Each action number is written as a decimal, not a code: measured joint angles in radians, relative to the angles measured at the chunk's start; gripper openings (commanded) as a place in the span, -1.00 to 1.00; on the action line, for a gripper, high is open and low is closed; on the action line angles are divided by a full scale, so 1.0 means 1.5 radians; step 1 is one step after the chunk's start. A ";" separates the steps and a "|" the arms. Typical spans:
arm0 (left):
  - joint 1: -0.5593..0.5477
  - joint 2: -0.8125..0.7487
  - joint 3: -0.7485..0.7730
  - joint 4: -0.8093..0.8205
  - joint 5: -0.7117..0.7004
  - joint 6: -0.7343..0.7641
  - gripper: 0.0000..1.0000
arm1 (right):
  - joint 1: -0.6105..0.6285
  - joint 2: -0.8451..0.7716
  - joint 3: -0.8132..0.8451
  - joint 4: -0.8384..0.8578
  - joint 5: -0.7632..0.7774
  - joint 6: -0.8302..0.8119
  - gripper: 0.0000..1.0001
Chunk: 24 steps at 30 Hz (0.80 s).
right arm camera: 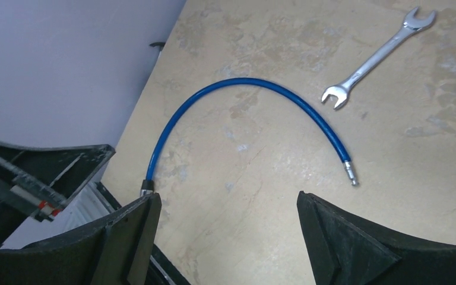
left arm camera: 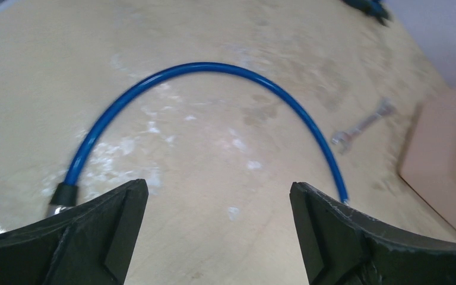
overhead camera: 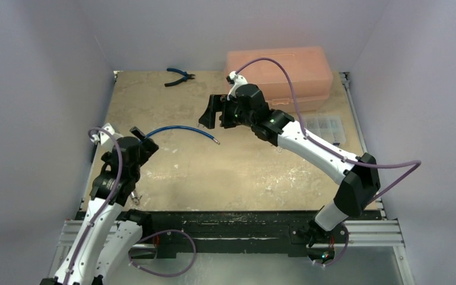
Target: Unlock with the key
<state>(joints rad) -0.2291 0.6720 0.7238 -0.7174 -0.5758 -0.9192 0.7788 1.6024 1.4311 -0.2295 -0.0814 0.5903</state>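
Item: blue cable lock [right arm camera: 243,83], arched flat on surface [right arm camera: 261,178]; pin end [right arm camera: 349,172] lying free, so likely unlocked. Left pincer [left arm camera: 217,196], right pincer [right arm camera: 228,205]: both spread, empty, above it, nothing left to hold. Key unseen.

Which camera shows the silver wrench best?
The right wrist view: the wrench lies whole and sharp there. The left wrist view shows it small and blurred; from above I cannot make it out.

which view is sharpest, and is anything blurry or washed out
right wrist: sharpest, the wrench and blue cable look crisp; left wrist: soft all over, the same wrench smeared; top external: even light with faint shadows, the orange box lid looks washed out
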 measured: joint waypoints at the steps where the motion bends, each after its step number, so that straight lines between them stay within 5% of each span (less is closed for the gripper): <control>1: 0.000 -0.015 0.000 0.018 0.027 0.025 0.97 | 0.000 -0.007 0.000 -0.006 0.007 -0.006 0.87; 6: 0.000 -0.044 -0.001 0.124 0.186 0.137 0.97 | 0.000 -0.041 0.000 -0.046 0.032 -0.029 0.86; 13: 0.000 0.060 0.003 0.165 0.387 0.234 0.97 | 0.000 -0.102 -0.003 -0.093 0.096 -0.060 0.84; 24: 0.000 0.055 0.022 0.164 0.502 0.317 0.98 | -0.069 -0.259 -0.172 -0.132 0.095 -0.162 0.98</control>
<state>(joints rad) -0.2291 0.7544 0.7574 -0.4709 0.1768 -0.4438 0.6750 1.2140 1.1732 -0.4282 0.0605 0.3477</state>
